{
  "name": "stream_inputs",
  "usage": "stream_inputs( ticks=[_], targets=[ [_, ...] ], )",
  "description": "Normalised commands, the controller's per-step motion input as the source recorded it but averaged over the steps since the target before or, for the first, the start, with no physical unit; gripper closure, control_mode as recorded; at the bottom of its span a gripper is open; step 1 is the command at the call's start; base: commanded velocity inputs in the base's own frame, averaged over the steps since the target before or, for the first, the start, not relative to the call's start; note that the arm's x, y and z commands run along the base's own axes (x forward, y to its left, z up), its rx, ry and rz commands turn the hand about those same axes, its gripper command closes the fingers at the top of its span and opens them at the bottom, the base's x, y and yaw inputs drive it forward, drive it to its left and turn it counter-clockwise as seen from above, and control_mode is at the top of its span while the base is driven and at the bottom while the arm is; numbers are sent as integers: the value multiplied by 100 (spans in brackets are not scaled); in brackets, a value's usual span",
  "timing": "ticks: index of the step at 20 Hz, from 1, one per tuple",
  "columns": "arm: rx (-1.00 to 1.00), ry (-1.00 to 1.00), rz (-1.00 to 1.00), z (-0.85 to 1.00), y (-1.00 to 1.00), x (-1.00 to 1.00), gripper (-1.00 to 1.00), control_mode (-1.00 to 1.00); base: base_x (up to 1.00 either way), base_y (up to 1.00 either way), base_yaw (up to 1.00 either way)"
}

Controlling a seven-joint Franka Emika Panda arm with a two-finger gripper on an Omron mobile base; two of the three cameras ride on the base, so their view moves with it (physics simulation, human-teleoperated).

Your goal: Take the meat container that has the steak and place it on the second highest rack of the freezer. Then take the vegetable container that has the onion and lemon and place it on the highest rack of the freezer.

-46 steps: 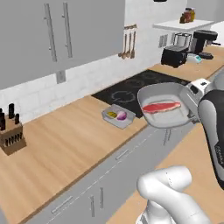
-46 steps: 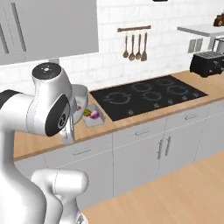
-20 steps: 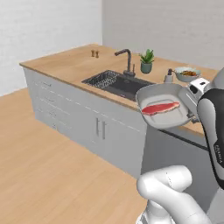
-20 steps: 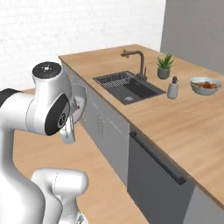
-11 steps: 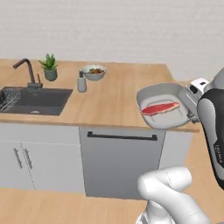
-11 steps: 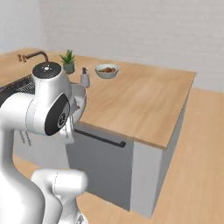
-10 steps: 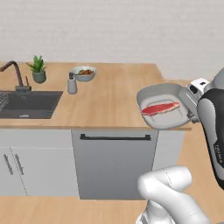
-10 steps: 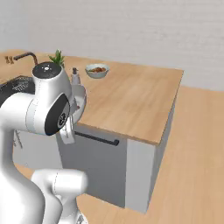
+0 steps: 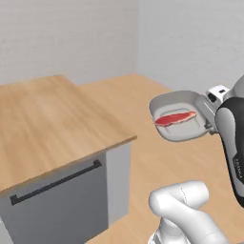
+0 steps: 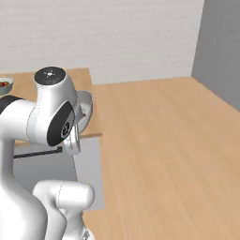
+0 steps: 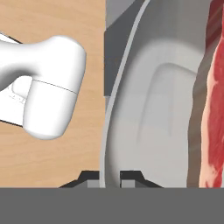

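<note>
A shallow light-grey rounded-rectangle meat container point(image 9: 180, 120) hangs in the air in front of the arm, over the bare wooden floor point(image 9: 157, 167) and well apart from the wooden-topped desk point(image 9: 43, 124) at the left of the left base view. Inside it lies one thing: the long flat red steak point(image 9: 175, 118) with a whitish streak, stretched lengthwise along the middle of the container's floor, with bare grey bottom showing on both sides of it. The container sits nearly level, its raised rim all around the meat.

The gripper point(image 11: 109, 177) holds the container by its rim at the right-hand edge in the left base view. In the hand view the two small dark fingers point(image 11: 129, 176) stand close together with the thin grey rim running up between them, one tip on the outer side and one on the inner side, so they are clamped on the container's wall. In that same view the pale inner basin of the container point(image 11: 162, 118) lies just past the rim, and the steak point(image 11: 212, 109) runs along the right edge as a marbled red strip.

In the right base view a sliver of the container's grey rim point(image 10: 87, 108) shows beside the arm's large joint, near the corner of the desk point(image 10: 79, 79). At the far left edge of that view a small bowl point(image 10: 4, 85) with reddish contents rests on the desk top.
</note>
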Motion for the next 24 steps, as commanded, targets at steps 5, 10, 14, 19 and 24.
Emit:
stream_inputs(
  ticks=[5,10,14,19,24],
  targets=[
    [0,0,0,0,0,0,100,100,40,21,-79],
    [0,0,0,0,0,0,100,100,43,29,-79],
    [0,0,0,0,0,0,100,100,47,32,-78],
    [0,0,0,0,0,0,100,100,52,32,-76],
    [0,0,0,0,0,0,100,100,94,40,-57]
  ],
)
